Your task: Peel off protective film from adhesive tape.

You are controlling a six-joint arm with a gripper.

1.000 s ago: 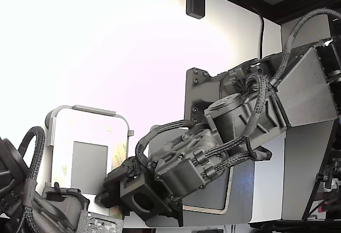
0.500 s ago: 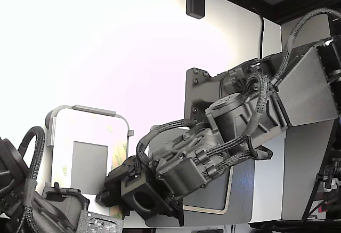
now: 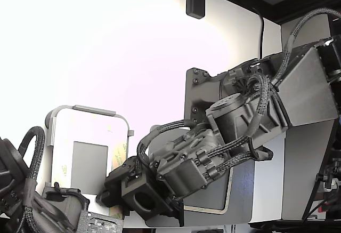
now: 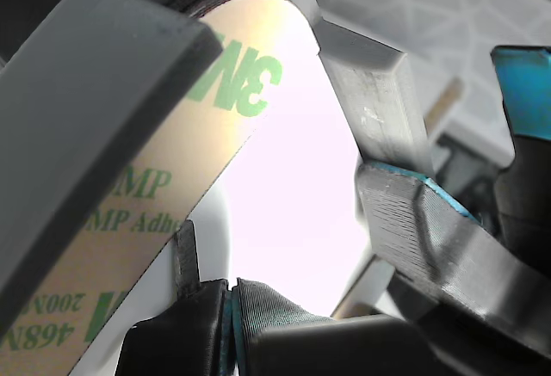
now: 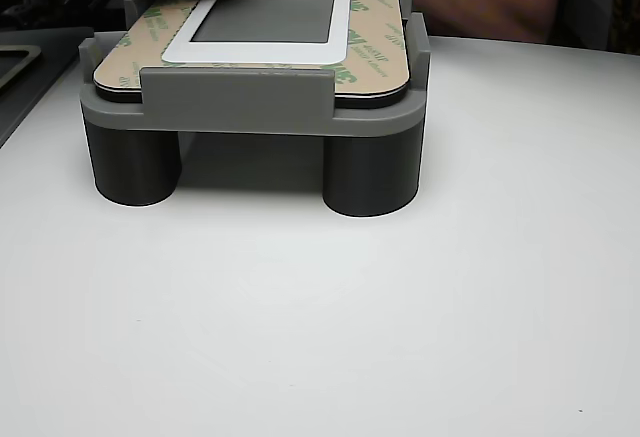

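**Gripper at the corner of the liner-faced plate**

The gripper has its two ribbed pads pressed together, with nothing clearly between them, just beside the edge of the protective film. One pale-yellow liner shows, printed with green "3M" marks; it is glossy and rounded at the corner. In the other view, the film runs around one white plate with one dark window. This plate lies in one grey fixture standing on round legs on the white table.
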